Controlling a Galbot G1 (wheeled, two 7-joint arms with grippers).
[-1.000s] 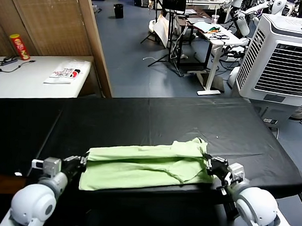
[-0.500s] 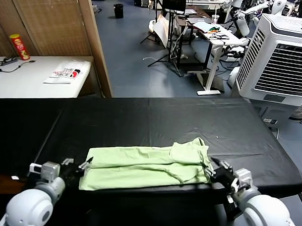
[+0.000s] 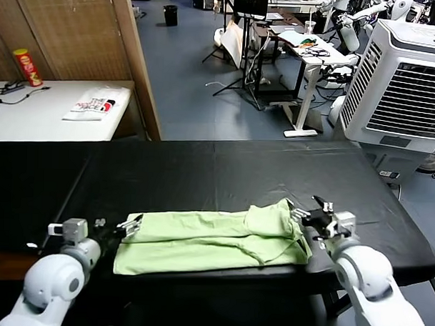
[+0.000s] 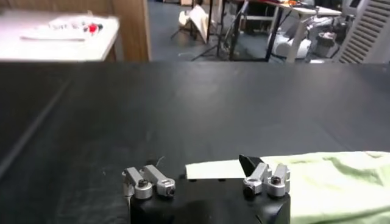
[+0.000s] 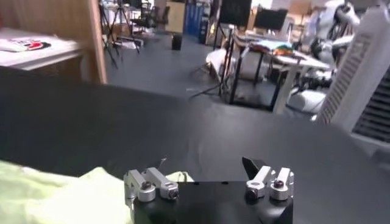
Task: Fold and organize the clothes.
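- Head view: green T-shirt (image 3: 215, 236) lay folded into a long band near the front edge of the black surface (image 3: 224, 170). Left gripper (image 3: 119, 226) at its left end, right gripper (image 3: 312, 216) at its right end, fingers apart, holding nothing.
- Left wrist view: fingers (image 4: 267, 178) spread, one over the shirt corner; risk of snagging and undoing the fold.
- Right wrist view: fingers (image 5: 149, 184) spread beside the shirt; the loose sleeve could catch.

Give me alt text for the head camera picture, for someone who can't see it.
A pale green T-shirt, folded into a long band, lies near the front edge of a black table. The left gripper and the right gripper sit open at its two ends, holding nothing.
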